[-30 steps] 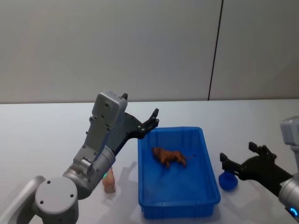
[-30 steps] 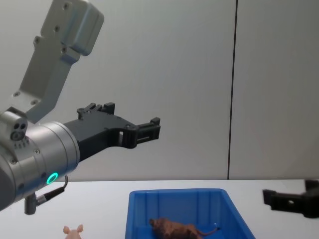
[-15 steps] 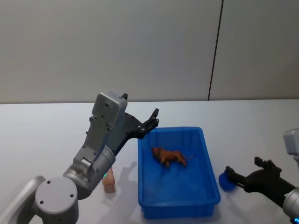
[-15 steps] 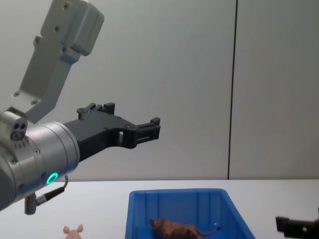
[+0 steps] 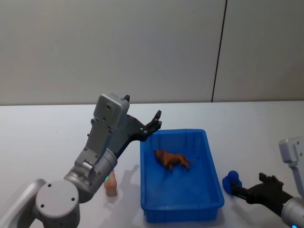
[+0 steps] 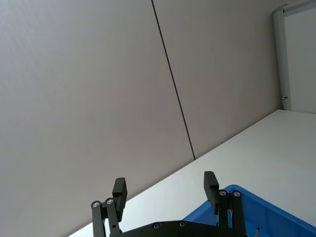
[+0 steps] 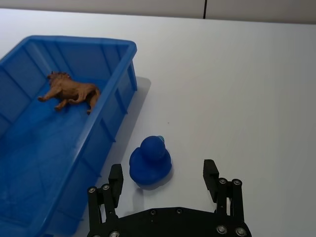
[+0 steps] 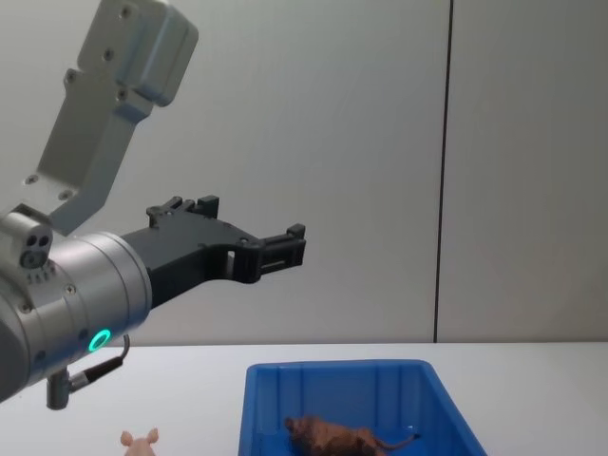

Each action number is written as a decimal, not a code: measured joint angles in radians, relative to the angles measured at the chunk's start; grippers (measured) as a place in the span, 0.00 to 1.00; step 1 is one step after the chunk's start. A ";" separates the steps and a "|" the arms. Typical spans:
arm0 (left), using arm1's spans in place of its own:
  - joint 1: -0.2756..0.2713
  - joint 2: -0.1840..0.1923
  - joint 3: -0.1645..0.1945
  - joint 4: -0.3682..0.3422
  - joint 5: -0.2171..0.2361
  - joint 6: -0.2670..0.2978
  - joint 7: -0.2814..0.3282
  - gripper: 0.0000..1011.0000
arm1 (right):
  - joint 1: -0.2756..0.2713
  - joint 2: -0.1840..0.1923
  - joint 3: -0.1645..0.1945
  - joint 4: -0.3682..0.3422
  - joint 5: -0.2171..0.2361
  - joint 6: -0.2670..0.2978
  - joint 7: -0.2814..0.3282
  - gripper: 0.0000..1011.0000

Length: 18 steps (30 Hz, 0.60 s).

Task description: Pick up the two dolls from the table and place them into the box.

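The brown doll [image 5: 171, 160] lies on its side inside the blue box [image 5: 183, 209], also seen in the right wrist view [image 7: 69, 91] and the chest view [image 8: 332, 438]. The pale pink doll [image 5: 110, 187] stands on the table left of the box, partly behind my left arm; its ears show low in the chest view [image 8: 140, 441]. My left gripper [image 5: 156, 121] hovers open and empty above the box's far left corner [image 8: 290, 243] [image 6: 165, 182]. My right gripper [image 5: 249, 186] is open low over the table to the right of the box [image 7: 163, 170].
A small blue duck toy [image 5: 232, 182] sits on the table just right of the box, right in front of my right gripper's fingertips [image 7: 150, 159]. White tabletop stretches beyond the box to a grey wall.
My right gripper has drawn back toward me and lower, dropping out of the chest view and uncovering the blue duck. The left arm and both dolls have not moved.
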 joint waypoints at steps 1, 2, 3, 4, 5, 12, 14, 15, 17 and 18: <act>0.000 0.000 0.000 0.000 0.000 0.000 0.000 0.99 | 0.010 -0.007 -0.004 0.016 -0.008 0.007 0.001 0.99; 0.000 0.000 0.000 0.000 0.000 0.000 0.000 0.99 | 0.010 -0.007 -0.004 0.016 -0.008 0.007 0.001 0.99; 0.000 0.000 0.000 0.000 0.000 0.000 0.000 0.99 | 0.020 -0.013 -0.007 0.029 -0.014 0.010 0.003 0.99; 0.000 0.000 0.000 0.000 0.000 0.000 0.000 0.99 | 0.029 -0.018 -0.010 0.042 -0.020 0.013 0.008 0.99; 0.000 0.000 0.000 0.000 0.000 0.000 0.000 0.99 | 0.029 -0.018 -0.010 0.042 -0.020 0.013 0.008 0.99; 0.000 0.000 0.000 0.000 0.000 0.000 0.000 0.99 | 0.077 -0.044 -0.025 0.111 -0.053 0.018 0.037 0.99; 0.000 0.000 0.000 0.000 0.000 0.000 0.000 0.99 | 0.093 -0.052 -0.030 0.135 -0.063 0.019 0.045 0.99; 0.000 0.000 0.000 0.000 0.000 0.000 0.000 0.99 | 0.102 -0.057 -0.032 0.148 -0.069 0.020 0.049 0.99; 0.000 0.000 0.000 0.000 0.000 0.000 0.000 0.99 | 0.113 -0.062 -0.034 0.163 -0.075 0.021 0.052 0.99; 0.000 0.000 0.000 0.000 0.000 0.000 0.000 0.99 | 0.117 -0.064 -0.035 0.169 -0.077 0.021 0.054 0.99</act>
